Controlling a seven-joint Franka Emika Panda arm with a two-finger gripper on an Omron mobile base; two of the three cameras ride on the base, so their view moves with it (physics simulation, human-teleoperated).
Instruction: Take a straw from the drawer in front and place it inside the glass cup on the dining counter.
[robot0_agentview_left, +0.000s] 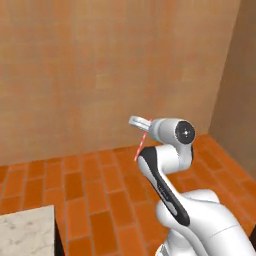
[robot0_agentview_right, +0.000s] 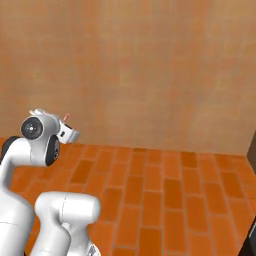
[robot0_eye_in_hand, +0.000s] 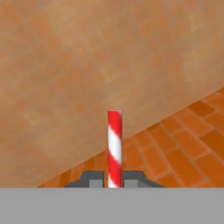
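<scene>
One straw (robot0_eye_in_hand: 114, 148), red and white, sits pinched between our two dark fingertips (robot0_eye_in_hand: 92, 179) in the hand view, jaws pressed in on it from both sides, so we judge the pickup done and the carry under way. We hold it near its upper end, most of it hanging below the gripper (robot0_eye_in_hand: 114, 180), which should leave plenty of free stem to drop into a cup. From the left base view we catch the straw as a thin red sliver slanting down beside the wrist, the gripper (robot0_agentview_left: 137, 123) held up at about elbow height over the orange brick floor (robot0_agentview_left: 100, 200), facing a plain tan wall (robot0_agentview_left: 100, 65). In the right base view just a tiny red tip pokes up behind the hand. A pale marble corner (robot0_agentview_left: 27, 232) shows at the lower left of the left base view; possibly the dining counter, though it is cut off too sharply to say. Exactly how much straw hangs below the grip we cannot make out.
</scene>
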